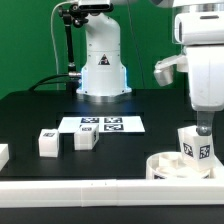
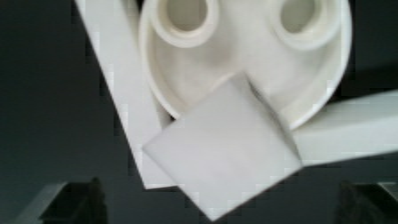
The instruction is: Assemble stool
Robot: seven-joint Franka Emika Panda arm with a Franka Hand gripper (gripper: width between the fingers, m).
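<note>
1. The end effector (image 1: 203, 126) is open, with its fingers wide apart, and grips nothing.
2. One leg (image 1: 197, 149) stands upright on the seat (image 1: 160, 166), directly under the end effector.
3. To grasp well, I think it should descend straight, centre the leg between the fingers, then close.
4. Another leg (image 1: 86, 138) lies on the desk well apart from the seat.

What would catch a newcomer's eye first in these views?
First, the open gripper hanging just above an upright tagged leg, which stands at the round seat disc at the exterior view's right. Toward that view's left, a second leg and a third leg sit loose on the dark table, nearer the camera than the marker board.
</note>
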